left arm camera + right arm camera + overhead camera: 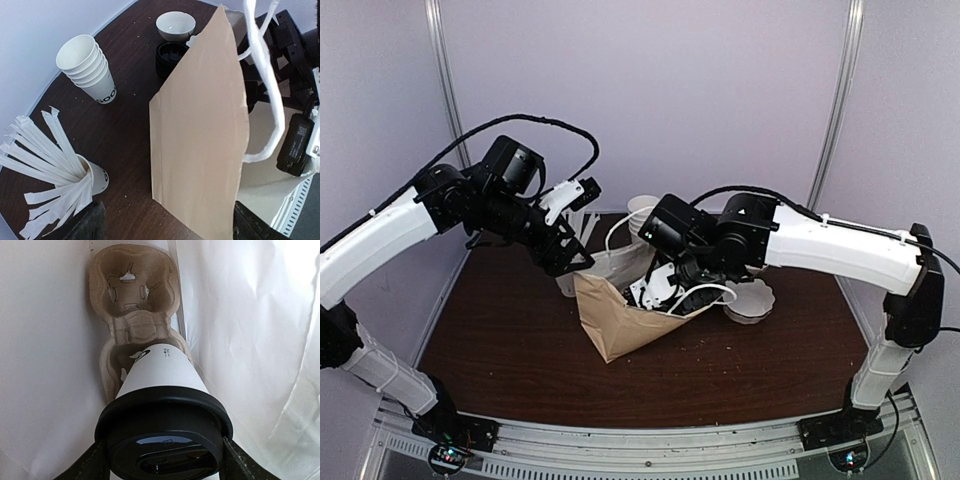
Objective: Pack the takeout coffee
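You are mid-placement: right fingers [82,465] clench the takeout coffee [162,375] inside the paper bag [620,320], its base over the pulp carrier [132,300], left fingers [92,220] spread astride the bag wall at 10 o'clock; next, seat it squarely, then release

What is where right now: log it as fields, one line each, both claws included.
cup: white paper cup with black lid, inside the bag
bag: brown paper bag, standing, white handles
carrier: pulp carrier at the bag's bottom, far slot empty
right claw: shut on the cup, fingers beside the lid
left claw: open, fingers either side of the bag wall
outside bag: stacked cups, straw cup
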`<action>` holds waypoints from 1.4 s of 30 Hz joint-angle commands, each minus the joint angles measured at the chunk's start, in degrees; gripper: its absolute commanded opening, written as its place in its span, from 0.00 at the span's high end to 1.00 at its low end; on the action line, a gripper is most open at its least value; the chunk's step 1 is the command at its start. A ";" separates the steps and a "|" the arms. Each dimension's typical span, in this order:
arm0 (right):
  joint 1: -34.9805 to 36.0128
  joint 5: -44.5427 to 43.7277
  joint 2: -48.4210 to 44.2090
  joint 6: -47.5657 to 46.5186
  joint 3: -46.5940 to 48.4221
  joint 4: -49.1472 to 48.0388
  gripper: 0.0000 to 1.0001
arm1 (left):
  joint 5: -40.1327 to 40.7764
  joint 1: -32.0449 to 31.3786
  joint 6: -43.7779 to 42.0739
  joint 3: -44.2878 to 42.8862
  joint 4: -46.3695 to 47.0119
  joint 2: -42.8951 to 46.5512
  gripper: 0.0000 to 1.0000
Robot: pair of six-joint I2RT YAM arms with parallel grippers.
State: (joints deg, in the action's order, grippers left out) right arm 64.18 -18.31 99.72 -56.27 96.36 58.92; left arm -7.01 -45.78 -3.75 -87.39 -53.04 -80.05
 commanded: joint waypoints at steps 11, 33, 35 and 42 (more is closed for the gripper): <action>-0.19 1.65 2.98 5.98 5.35 9.20 0.48 | -26.21 0.69 5.46 -1.02 17.06 -0.02 0.12; -1.41 5.58 2.70 3.21 4.04 4.33 0.48 | -4.73 5.72 -2.31 -18.36 10.83 -29.02 0.15; -1.37 5.89 2.72 3.02 4.08 4.16 0.48 | -5.86 5.70 -2.31 -19.62 11.61 -31.89 0.15; -1.34 6.81 4.41 3.55 7.17 7.06 0.48 | -13.42 5.07 -4.24 -20.36 13.24 -39.51 0.16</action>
State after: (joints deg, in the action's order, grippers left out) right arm 62.89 -14.31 103.81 -52.75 101.58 64.88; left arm -14.41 -39.97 -5.34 -106.02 -41.74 -117.45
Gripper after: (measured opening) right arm 0.707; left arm 0.844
